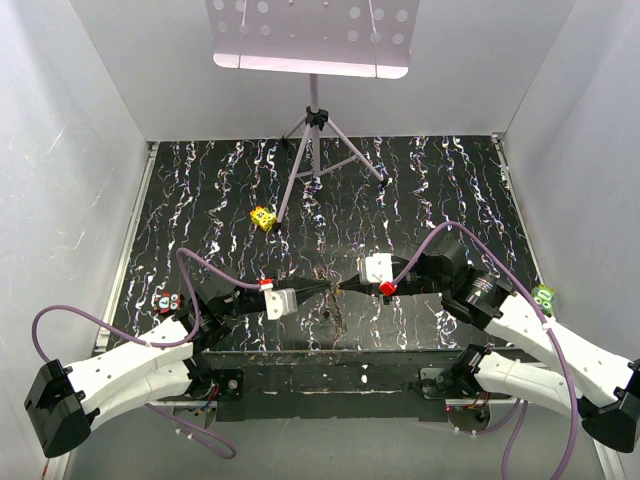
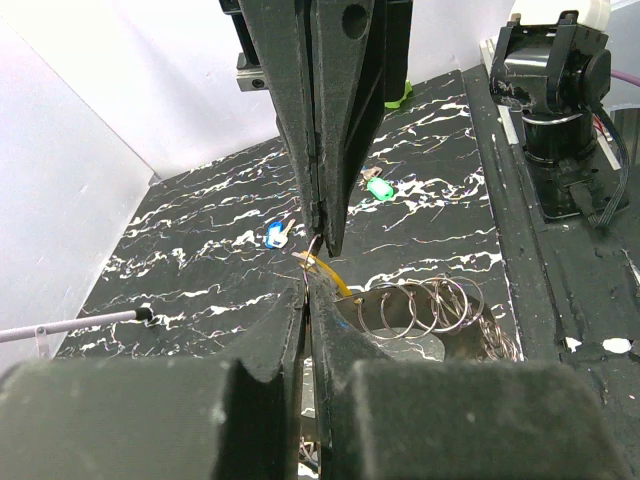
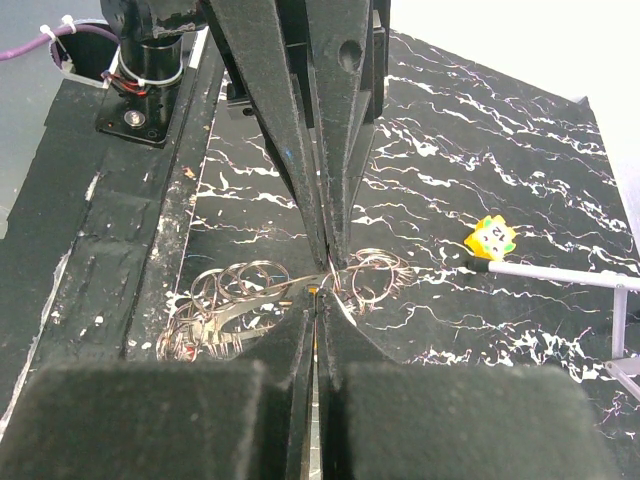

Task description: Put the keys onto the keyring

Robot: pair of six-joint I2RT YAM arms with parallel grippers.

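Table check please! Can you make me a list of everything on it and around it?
surface: black table with white streaks
job's things: keyring of wire loops lies by the gripper tips; blue key and green key lie loose farther off; orange bit, maybe a key, between the tips
clutter: yellow cube
grippers: left gripper and right gripper both shut, tips meeting over the keyring; what they pinch is too small to tell
cables: purple cables loop along both arms
surroundings: white walls; tripod at the far edge
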